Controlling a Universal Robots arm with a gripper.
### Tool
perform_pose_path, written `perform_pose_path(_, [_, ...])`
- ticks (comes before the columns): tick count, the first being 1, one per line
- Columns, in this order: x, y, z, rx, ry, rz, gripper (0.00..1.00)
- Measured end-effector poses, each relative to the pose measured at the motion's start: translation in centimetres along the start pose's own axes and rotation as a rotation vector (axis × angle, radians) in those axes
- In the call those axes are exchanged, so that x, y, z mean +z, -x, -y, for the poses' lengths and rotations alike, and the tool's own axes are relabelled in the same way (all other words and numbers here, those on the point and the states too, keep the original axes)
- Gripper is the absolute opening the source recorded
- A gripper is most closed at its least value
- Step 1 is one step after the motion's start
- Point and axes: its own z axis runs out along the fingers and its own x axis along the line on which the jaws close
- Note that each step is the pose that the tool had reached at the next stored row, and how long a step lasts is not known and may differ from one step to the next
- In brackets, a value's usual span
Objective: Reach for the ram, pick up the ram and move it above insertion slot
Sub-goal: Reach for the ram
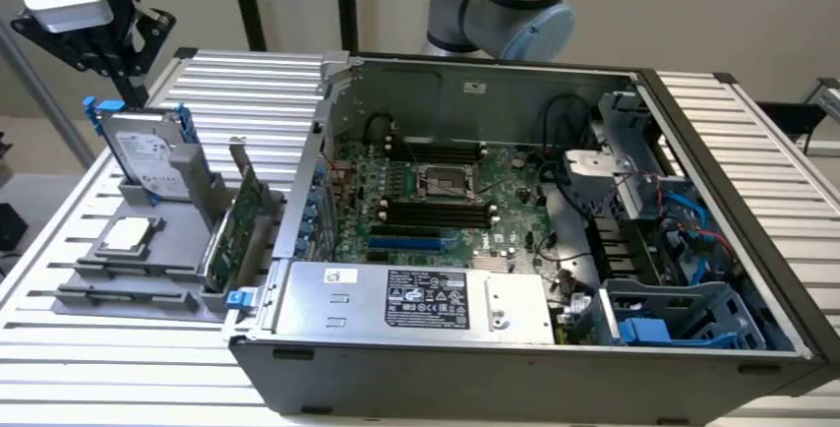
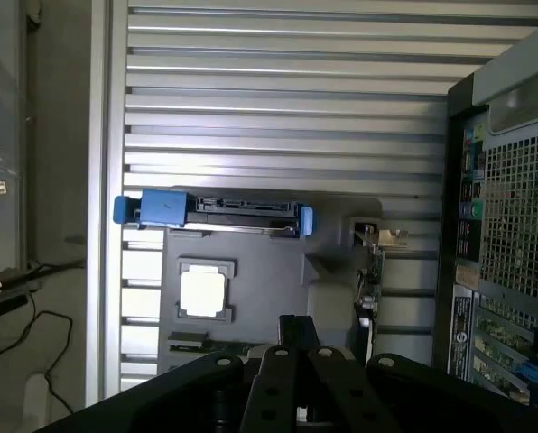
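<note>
A robotics lab: opened computer case (image 1: 459, 380) on slatted aluminium table (image 1: 92, 368)

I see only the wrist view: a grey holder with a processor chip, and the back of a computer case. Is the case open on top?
Observer: Yes. In the exterior view the case lies open and its motherboard shows.
Operator: Are the memory slots free?
Observer: The long black slots beside the processor socket look empty.
Operator: Where does the gripper stand?
Observer: The gripper hangs outside the case, above the upright hard drive, at the exterior view's left.
</note>
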Motion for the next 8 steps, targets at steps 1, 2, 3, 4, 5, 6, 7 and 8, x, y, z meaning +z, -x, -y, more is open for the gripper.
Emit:
perform_pose_path(1, [0.00,0.00,0.00,0.000,0.0000,0.0000,0.11])
perform_pose_path(2, [0.00,0.00,0.00,0.000,0.0000,0.0000,0.11])
perform_pose_path(3, [0.00,0.00,0.01,0.000,0.0000,-0.0001,0.11])
perform_pose_path(4, [-0.02,-0.01,0.05,0.000,-0.0002,-0.0004,0.11])
perform_pose_path(5, [-0.01,-0.04,0.14,0.000,-0.0002,-0.0004,0.11])
perform_pose_path(6, [0.02,-0.09,0.32,0.000,-0.0001,-0.0002,0.11])
perform_pose_path(7, [0.03,-0.18,0.57,0.000,0.0000,-0.0002,0.11])
perform_pose_path(8, [0.06,-0.29,0.88,0.000,0.0000,-0.0001,0.11])
